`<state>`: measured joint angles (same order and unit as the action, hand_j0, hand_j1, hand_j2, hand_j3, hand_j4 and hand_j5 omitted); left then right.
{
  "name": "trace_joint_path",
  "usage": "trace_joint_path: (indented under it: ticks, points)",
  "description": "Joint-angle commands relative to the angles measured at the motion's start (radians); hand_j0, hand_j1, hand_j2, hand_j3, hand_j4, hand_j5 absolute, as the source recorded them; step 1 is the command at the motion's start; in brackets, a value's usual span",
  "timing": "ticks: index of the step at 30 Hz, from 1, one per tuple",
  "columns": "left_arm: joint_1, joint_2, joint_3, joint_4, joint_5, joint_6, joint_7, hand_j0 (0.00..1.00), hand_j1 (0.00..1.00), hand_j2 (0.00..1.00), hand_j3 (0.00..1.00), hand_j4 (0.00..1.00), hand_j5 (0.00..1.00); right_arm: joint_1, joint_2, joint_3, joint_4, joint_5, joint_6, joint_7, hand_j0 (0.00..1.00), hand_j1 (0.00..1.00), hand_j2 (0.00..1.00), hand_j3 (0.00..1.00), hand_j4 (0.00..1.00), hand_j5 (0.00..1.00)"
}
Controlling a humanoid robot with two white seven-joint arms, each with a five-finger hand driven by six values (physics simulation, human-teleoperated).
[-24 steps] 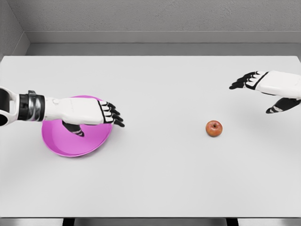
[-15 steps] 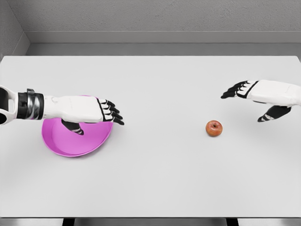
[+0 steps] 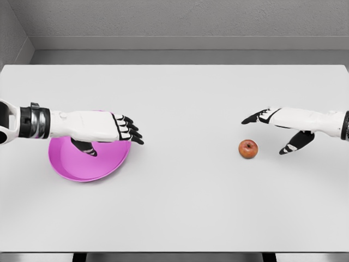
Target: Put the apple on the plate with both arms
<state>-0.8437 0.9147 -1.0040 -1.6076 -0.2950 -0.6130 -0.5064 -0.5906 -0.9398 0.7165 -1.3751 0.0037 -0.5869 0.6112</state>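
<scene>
A small red apple (image 3: 248, 148) lies on the white table (image 3: 180, 202), right of centre. My right hand (image 3: 271, 131) hovers just above and to the right of it, fingers spread, thumb hanging down beside the fruit, nothing held. The magenta plate (image 3: 87, 164) sits at the left. My left hand (image 3: 112, 132) is stretched over the plate's far right part, fingers extended past the rim and thumb pointing down into the plate, holding nothing.
A grey wall runs behind the table's far edge. The wide middle stretch of table lies between plate and apple.
My right hand has moved left and down toward the apple, now close beside it. The left hand has lifted slightly over the plate and then stayed put.
</scene>
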Motion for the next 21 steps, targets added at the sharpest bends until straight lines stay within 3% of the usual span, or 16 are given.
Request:
trace_joint_path:
  ticks: [1,4,9,21]
  points:
    - [0.0,0.004,0.008,0.018,0.033,0.002,0.002,1.0,1.0,1.0,1.0,1.0,1.0,0.0,0.01,0.024,0.034,0.019,0.006,0.0,1.0,1.0,1.0,1.0,1.0,1.0]
    - [0.005,0.006,0.008,0.025,0.051,0.002,0.005,1.0,1.0,1.0,1.0,1.0,1.0,-0.018,0.039,0.052,0.076,0.045,0.007,0.0,1.0,1.0,1.0,1.0,1.0,1.0]
    - [-0.021,0.018,0.021,0.048,0.257,0.002,0.161,1.0,1.0,1.0,1.0,1.0,1.0,-0.035,0.07,0.092,0.08,0.047,0.035,0.0,1.0,1.0,1.0,1.0,1.0,1.0]
    - [-0.008,-0.004,0.015,0.066,0.246,0.002,0.192,1.0,1.0,1.0,1.0,1.0,1.0,-0.066,0.079,0.112,0.057,0.033,0.024,0.0,1.0,1.0,1.0,1.0,1.0,1.0]
